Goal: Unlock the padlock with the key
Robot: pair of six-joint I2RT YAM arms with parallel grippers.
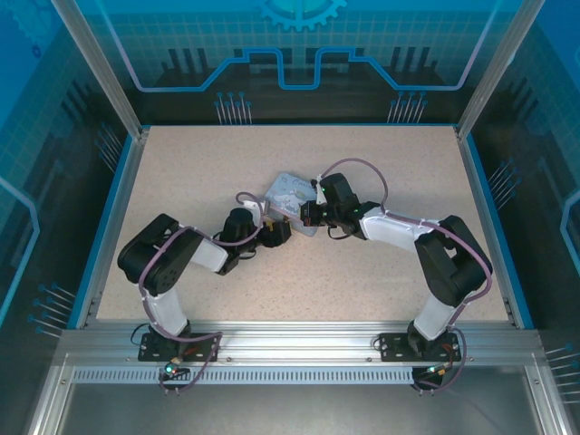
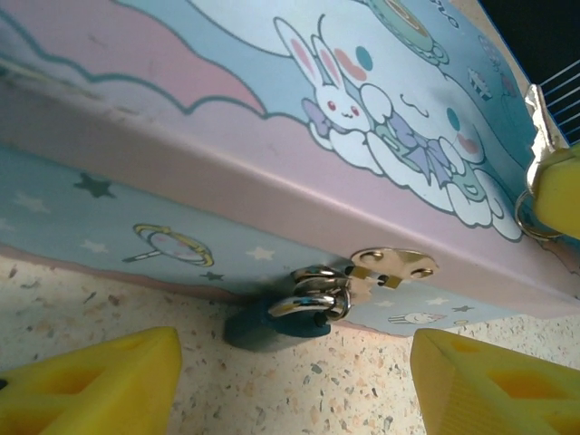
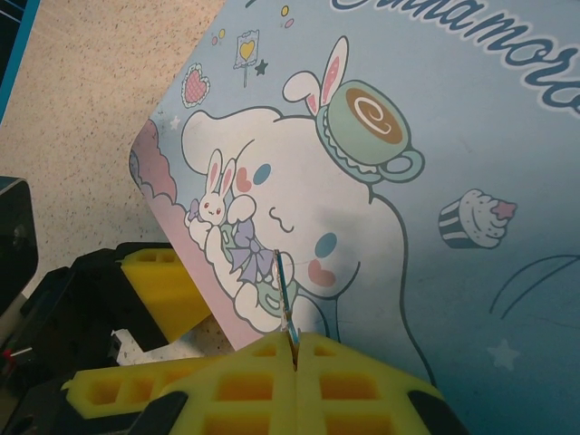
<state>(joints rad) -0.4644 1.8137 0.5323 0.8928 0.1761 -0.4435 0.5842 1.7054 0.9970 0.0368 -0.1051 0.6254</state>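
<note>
The teal padlock [image 2: 270, 326] lies on the speckled table against the front wall of the cartoon-printed tin [image 2: 272, 118]. Its metal shackle [image 2: 319, 294] passes through the tin's hasp [image 2: 394, 263]. My left gripper [image 2: 294, 385] is open, its yellow fingers [image 2: 91, 381] wide apart on either side just short of the padlock, with nothing between them. My right gripper [image 3: 296, 349] is shut on the thin key [image 3: 285, 290], whose blade sticks out over the tin lid [image 3: 435, 163]. In the left wrist view the key [image 2: 542, 127] hangs above the tin's right end.
In the top view the tin [image 1: 288, 190] sits mid-table with my left gripper [image 1: 276, 228] at its near side and my right gripper [image 1: 313, 215] at its right corner. Blue rails [image 1: 113, 208] border the speckled tabletop.
</note>
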